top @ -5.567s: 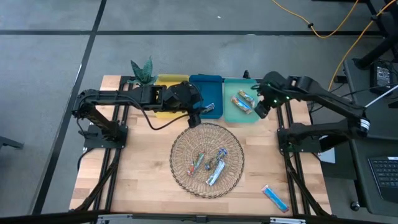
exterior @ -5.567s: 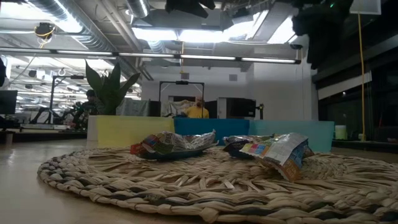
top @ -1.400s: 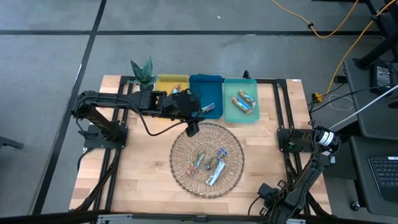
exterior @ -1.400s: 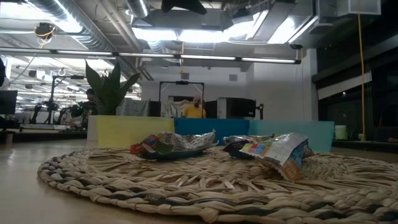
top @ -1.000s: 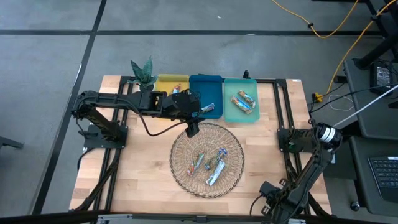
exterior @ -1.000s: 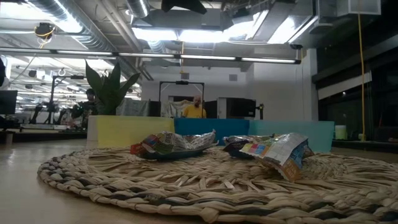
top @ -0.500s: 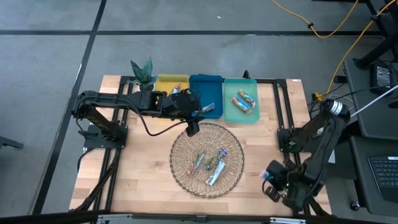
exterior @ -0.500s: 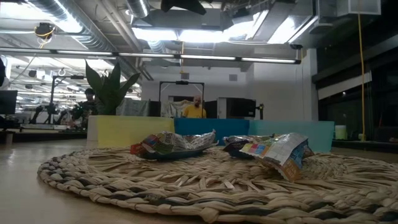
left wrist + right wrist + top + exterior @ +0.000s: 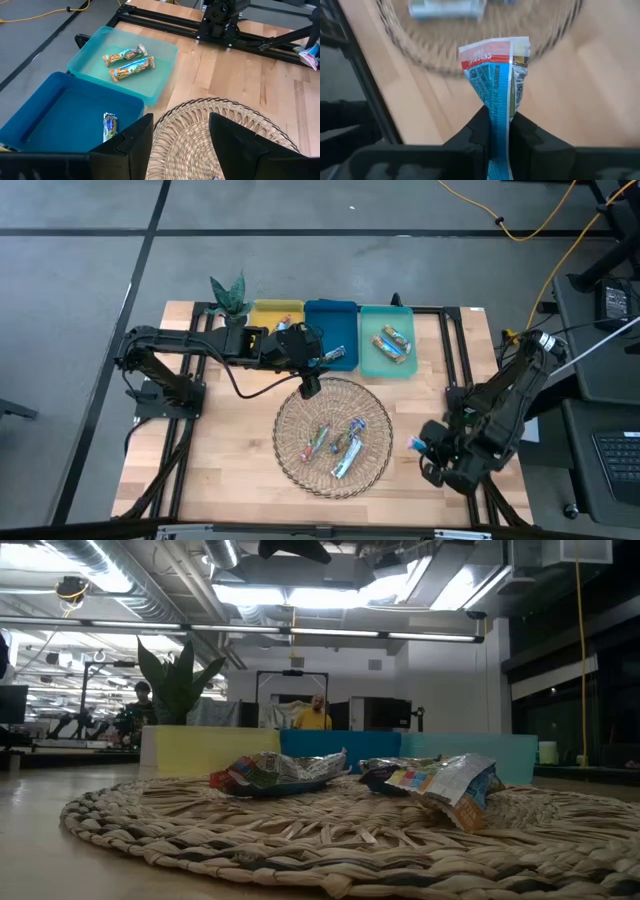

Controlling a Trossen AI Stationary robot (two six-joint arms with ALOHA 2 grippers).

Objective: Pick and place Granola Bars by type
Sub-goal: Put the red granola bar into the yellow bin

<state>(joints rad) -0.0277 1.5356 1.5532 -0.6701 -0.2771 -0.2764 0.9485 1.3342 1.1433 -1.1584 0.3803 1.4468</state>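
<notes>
Three bars sit sorted in the trays, perhaps one more in the yellow tray; we count three in the basket. Our right gripper pinches the blue bar beside the basket; our left gripper hangs wide over its far rim.

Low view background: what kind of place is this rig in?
Likely an open robotics lab or workshop: exposed ceiling ducts and strip lights, equipment racks behind the trays, and a person at a far workstation. The high view shows bare concrete floor with a yellow cable.
</notes>
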